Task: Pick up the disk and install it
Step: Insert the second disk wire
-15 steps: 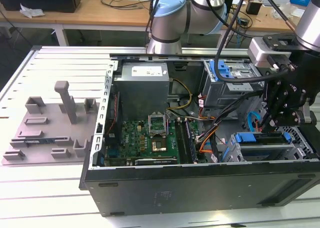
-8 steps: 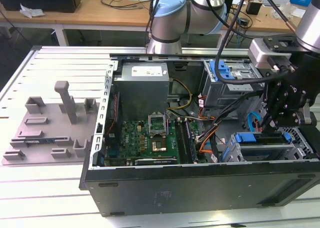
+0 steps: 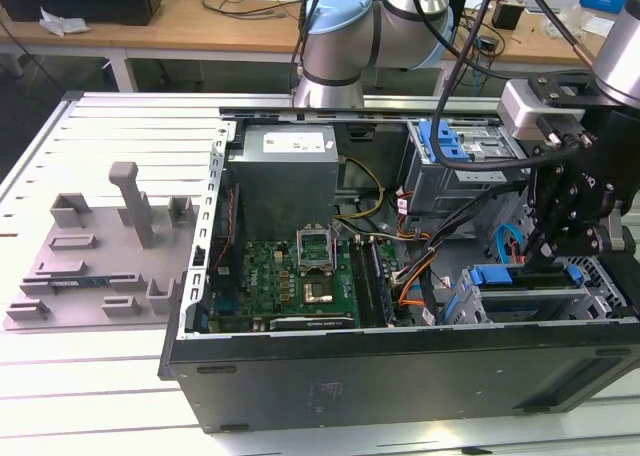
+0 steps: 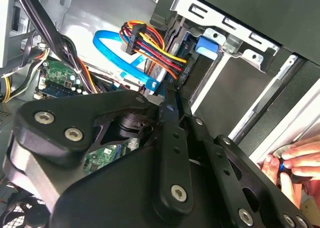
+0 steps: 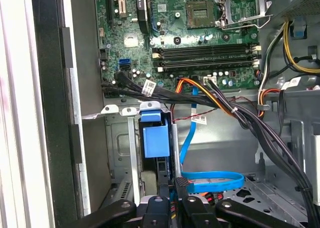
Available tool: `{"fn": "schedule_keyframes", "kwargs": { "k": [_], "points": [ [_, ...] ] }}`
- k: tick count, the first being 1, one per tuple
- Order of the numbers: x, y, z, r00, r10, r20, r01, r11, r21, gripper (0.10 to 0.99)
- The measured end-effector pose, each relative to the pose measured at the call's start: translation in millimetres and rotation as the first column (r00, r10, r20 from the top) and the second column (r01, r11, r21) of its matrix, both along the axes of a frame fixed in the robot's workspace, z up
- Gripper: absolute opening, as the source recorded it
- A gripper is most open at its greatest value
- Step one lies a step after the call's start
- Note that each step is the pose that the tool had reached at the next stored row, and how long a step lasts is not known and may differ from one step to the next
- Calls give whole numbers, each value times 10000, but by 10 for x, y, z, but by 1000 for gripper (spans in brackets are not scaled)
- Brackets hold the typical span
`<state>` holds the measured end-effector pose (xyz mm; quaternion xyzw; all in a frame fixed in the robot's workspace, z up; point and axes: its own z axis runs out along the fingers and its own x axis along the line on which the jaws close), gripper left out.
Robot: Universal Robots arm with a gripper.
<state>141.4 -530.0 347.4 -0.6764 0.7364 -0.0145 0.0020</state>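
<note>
The disk (image 3: 525, 298) sits edge-on in the drive cage at the near right corner of the open computer case (image 3: 400, 361). Its blue bracket (image 5: 152, 140) shows in both wrist views, where the blue tab (image 4: 205, 44) lies against the cage's metal rails. My gripper (image 3: 545, 251) hangs directly over that cage. In the first wrist view its fingertips (image 5: 180, 187) are close together on the disk's rear edge, with the disk's dark body between them, so my gripper (image 5: 171, 189) looks shut on the disk.
Bundled cables (image 5: 225, 103) and a blue flat cable (image 5: 210, 180) run beside the cage. The motherboard (image 3: 310, 276) and power supply (image 3: 285, 176) fill the case's left half. A grey fixture plate with posts (image 3: 100, 261) lies left of the case. A person's hand (image 4: 295, 158) rests outside the case wall.
</note>
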Motion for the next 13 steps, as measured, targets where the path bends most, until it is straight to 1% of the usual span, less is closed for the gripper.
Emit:
{"fn": "schedule_keyframes", "kwargs": {
  "k": [9,13],
  "points": [
    [4,-3,-46,10000,2,0,-2,10000,-3,161],
    [4,-8,-91,10000,9,-1,-9,10000,-9,161]
  ]
}}
